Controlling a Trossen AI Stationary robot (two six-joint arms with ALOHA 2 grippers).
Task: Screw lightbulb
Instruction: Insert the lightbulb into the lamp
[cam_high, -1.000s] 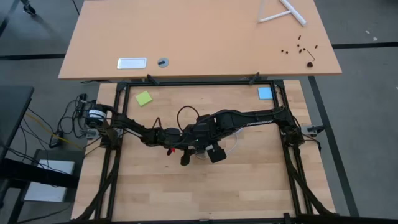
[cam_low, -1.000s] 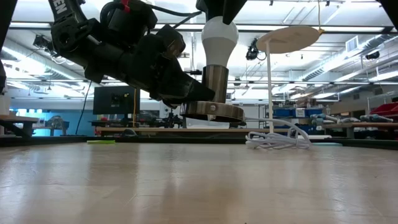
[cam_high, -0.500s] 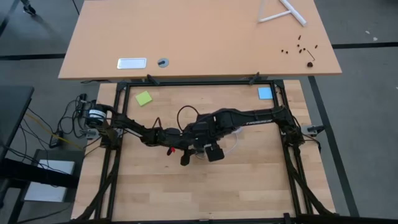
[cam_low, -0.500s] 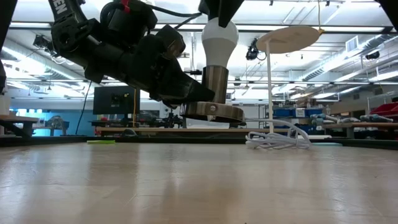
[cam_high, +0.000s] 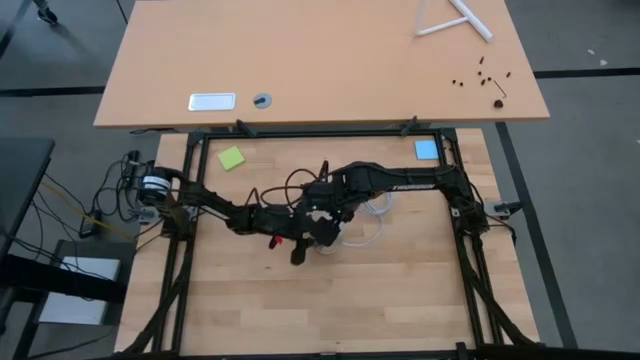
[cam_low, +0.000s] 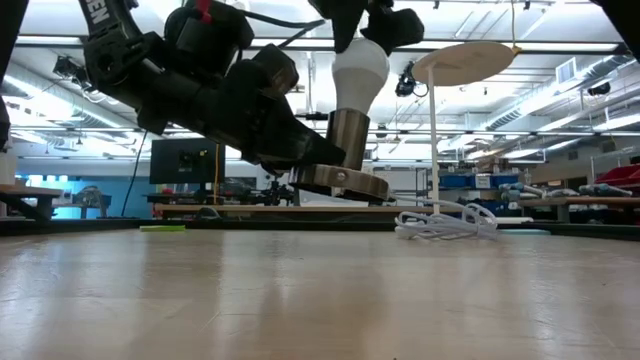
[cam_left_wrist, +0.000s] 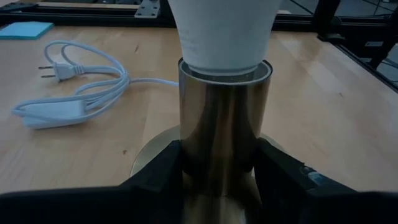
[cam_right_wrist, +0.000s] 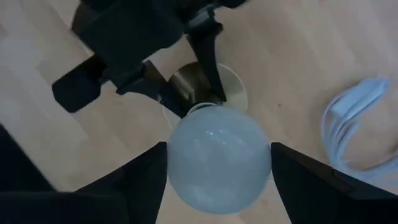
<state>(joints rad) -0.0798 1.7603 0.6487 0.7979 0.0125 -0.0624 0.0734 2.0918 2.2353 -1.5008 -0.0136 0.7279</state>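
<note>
Right end effector: fingers set on either side of the white frosted pear-shaped lightbulb, pressed to its globe from above.
Left end effector: fingers clamped on the shiny metal cylindrical socket, holding it slightly tilted above the light wooden tabletop.
Lightbulb: narrow end seated in the socket's top, globe upward.
Socket base: round brassy disc below the socket, clear of the tabletop.
Cord: white coiled cable with plug lying on the tabletop beside the socket.
Notes: green square and blue square, well apart from the socket at the tabletop's far edge.
</note>
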